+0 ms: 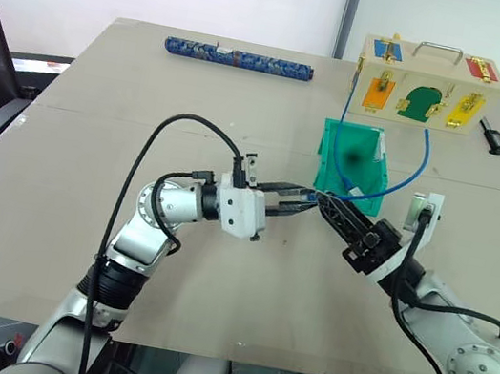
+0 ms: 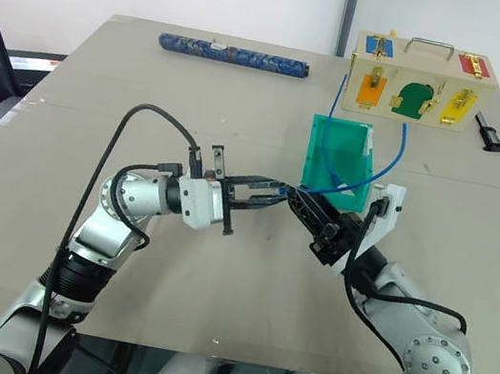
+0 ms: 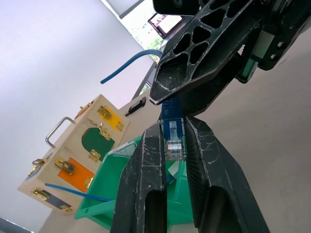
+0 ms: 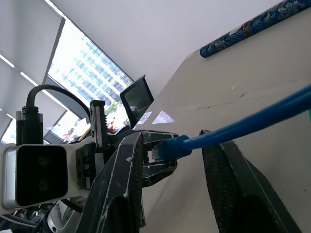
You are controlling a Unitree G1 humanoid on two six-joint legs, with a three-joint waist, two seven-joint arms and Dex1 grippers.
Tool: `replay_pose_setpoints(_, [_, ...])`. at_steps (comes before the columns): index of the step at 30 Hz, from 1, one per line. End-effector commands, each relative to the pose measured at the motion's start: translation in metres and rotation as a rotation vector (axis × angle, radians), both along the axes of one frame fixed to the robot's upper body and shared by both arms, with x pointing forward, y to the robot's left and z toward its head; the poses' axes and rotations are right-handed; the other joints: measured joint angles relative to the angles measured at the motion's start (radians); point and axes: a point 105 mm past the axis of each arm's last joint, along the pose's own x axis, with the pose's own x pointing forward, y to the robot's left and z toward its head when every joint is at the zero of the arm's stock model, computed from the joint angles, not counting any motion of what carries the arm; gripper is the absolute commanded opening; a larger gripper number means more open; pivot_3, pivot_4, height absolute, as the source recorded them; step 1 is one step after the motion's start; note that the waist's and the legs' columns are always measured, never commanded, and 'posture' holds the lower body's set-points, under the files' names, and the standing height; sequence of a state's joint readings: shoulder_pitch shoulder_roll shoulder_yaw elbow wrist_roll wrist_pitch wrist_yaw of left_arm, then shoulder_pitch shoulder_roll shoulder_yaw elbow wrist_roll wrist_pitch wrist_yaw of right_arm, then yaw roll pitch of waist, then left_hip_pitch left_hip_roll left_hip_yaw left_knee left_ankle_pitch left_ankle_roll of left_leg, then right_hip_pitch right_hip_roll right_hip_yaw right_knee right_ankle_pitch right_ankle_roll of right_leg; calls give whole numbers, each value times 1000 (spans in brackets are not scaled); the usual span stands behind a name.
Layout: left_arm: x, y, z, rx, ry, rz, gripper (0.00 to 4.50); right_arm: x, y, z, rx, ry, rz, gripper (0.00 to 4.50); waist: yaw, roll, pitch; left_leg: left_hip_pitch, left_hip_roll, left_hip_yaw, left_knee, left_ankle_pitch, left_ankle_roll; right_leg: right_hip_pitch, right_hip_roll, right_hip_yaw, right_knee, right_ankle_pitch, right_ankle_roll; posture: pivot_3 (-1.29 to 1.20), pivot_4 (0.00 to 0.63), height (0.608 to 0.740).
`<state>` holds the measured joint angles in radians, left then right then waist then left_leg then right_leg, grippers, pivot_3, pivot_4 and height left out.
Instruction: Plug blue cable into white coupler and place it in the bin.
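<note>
The left gripper (image 3: 175, 145) fingers are closed on the clear plug of the blue cable (image 1: 420, 169), above the counter (image 1: 52, 210), near the bin (image 1: 333, 153). The right gripper (image 4: 170, 150) fingers straddle the cable, apparently not yet clamped. The white coupler I cannot find; plugging needs it next.

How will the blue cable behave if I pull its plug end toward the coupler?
Probably springy, not limp: the blue cable holds a smooth arc in the air behind the left gripper, which is shut on its plug. Its far end likely drags along, since it runs past the bin. Being thin, it probably weighs little, so the right gripper should steer it easily.
</note>
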<state>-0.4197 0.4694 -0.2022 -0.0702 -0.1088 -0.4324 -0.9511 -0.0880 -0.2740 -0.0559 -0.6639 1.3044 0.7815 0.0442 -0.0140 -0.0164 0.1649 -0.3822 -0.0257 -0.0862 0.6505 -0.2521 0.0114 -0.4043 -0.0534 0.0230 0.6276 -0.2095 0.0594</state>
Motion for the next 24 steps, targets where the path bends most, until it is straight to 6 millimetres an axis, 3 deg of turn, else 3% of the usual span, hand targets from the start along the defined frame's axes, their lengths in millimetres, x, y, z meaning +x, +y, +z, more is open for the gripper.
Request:
replay_pose_setpoints(1, [-6,-3,8,-25,-26,-16,16,-4,0,7,10,-27,17,364,0,0,0,0,0,0,0,0,0,0,0,0,0,0,0,0,150,738])
replay_pose_setpoints(2, [-6,-3,8,-26,-25,-16,16,-5,0,7,5,-26,21,39,0,0,0,0,0,0,0,0,0,0,0,0,0,0,0,0,150,738])
replay_pose_setpoints(7, [-6,-3,7,-30,-12,-5,16,-6,0,6,0,-22,32,39,0,0,0,0,0,0,0,0,0,0,0,0,0,0,0,0,150,738])
replay_pose_setpoints(10, [7,1,4,-103,21,87,16,-5,-1,5,-4,-20,31,39,0,0,0,0,0,0,0,0,0,0,0,0,0,0,0,0,150,738])
replay_pose_setpoints(13, [6,16,-6,-150,337,71,16,-4,-2,4,-6,-20,31,39,-3,0,0,0,0,0,0,0,0,0,0,0,0,0,0,0,150,738])
replay_pose_setpoints(14, [6,19,-8,-153,372,76,1037,-4,-2,5,-7,-20,31,0,-4,1,1,0,1,-1,0,0,0,0,0,0,0,0,0,0,150,738])
replay_pose_setpoints(15, [7,26,-9,-168,385,112,1331,-4,-2,5,-4,-21,33,0,-7,1,1,0,1,-1,-1,0,0,0,0,1,0,0,0,0,150,738])
replay_pose_setpoints(21, [16,84,-21,-270,580,361,4339,-1,-6,4,-1,-23,33,0,-15,2,1,0,2,-1,-1,0,0,-1,2,1,1,0,0,0,150,738])
replay_pose_setpoints(24, [21,119,-30,-316,646,495,4339,1,-9,2,-5,-23,23,0,-16,2,1,0,2,-1,-1,0,0,-1,1,1,0,0,0,0,150,738])
